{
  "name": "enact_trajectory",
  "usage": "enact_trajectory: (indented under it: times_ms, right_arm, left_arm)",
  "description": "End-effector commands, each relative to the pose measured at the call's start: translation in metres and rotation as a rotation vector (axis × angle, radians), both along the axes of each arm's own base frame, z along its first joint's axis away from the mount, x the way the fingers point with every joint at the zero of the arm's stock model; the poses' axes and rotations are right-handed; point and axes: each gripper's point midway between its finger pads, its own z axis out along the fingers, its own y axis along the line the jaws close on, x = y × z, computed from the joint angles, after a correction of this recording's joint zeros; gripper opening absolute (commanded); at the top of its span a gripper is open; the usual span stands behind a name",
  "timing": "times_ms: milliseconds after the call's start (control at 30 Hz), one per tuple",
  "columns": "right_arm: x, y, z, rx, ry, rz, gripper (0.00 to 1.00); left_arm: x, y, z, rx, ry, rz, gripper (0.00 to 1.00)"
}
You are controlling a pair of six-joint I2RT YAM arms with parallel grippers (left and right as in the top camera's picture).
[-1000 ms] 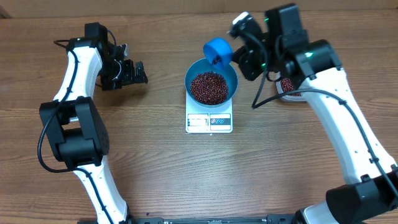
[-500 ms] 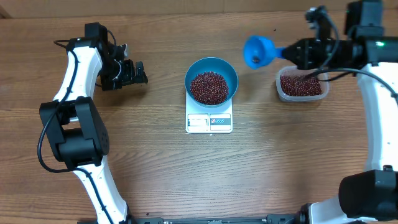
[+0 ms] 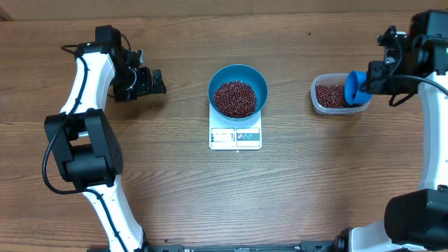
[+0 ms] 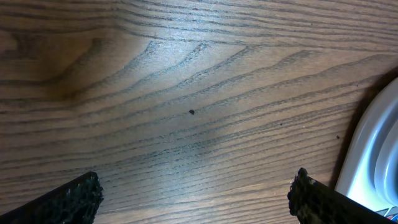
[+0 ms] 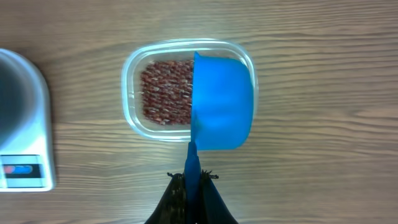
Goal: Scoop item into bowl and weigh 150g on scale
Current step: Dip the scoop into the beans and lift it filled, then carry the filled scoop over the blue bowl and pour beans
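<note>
Overshoot as the chief risk, judged from overhead: blue bowl [image 3: 260, 80] sitting on the white scale [image 3: 235, 137] with a good heap of red-brown beans [image 3: 235, 98] inside, so one more full scoop [image 3: 353, 87] likely to push the weight past target. Scoop held by the right tool [image 3: 373, 75] over the right end of the clear tub [image 3: 318, 103], well apart from the bowl. A long carry across open bench [image 3: 175, 189] from there, with beans liable to roll off a tilted lip. Left tool [image 3: 148, 82] spread wide and empty, far off on the other side. Scale display too small to read.

From the left wrist: only wood grain, a dark speck [image 4: 191, 112], and two black fingertips [image 4: 68, 199] wide apart at the lower corners. White curved edge [image 4: 379, 155] cut off at the right, impossible to identify.

From the right wrist: jaws pressed together on the thin handle [image 5: 193, 158], the cup's blue outside toward the camera above the tub's right half, hiding whatever lies beneath. Cannot tell whether touching the beans or hanging clear of them; inside of the cup out of sight, load unknown. Narrow pinch on a thin handle — prone to twisting under a full cup. Scale cut off at the left edge, digits blurred.
</note>
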Motion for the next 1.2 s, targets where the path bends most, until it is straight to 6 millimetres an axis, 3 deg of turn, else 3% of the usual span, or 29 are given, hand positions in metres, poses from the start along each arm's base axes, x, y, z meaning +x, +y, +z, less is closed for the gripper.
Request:
enact_trajectory:
  times_ms: [0, 300, 667, 767, 867, 900, 1033, 1167]
  right_arm:
    - [0.000, -0.006, 0.019, -0.196, -0.021, -0.002, 0.04]
    - [0.004, 0.013, 0.030, -0.447, -0.027, 0.057, 0.04]
    - [0.011, 0.025, 0.033, -0.439, -0.070, 0.034, 0.04]
    - [0.020, 0.058, 0.028, -0.241, -0.113, 0.067, 0.04]
    - [0.026, 0.111, 0.031, 0.036, -0.157, 0.189, 0.04]
    - [0.028, 0.138, 0.040, 0.180, -0.192, 0.263, 0.04]
    - [0.033, 0.176, 0.062, 0.359, -0.270, 0.379, 0.04]
    - [0.038, 0.189, 0.070, 0.375, -0.317, 0.419, 0.04]
  left_arm:
    - [0.002, -0.003, -0.002, 0.005, -0.004, -0.021, 1.00]
    - [0.002, -0.003, -0.002, 0.005, -0.004, -0.021, 1.00]
    - [0.002, -0.003, -0.002, 0.005, -0.004, -0.021, 1.00]
    - [0.002, -0.003, -0.002, 0.005, -0.004, -0.021, 1.00]
    - [0.002, -0.003, -0.002, 0.005, -0.004, -0.021, 1.00]
    - [0.002, -0.003, -0.002, 0.005, -0.004, -0.021, 1.00]
    - [0.002, -0.003, -0.002, 0.005, -0.004, -0.021, 1.00]
    - [0.002, -0.003, -0.002, 0.005, -0.004, -0.021, 1.00]
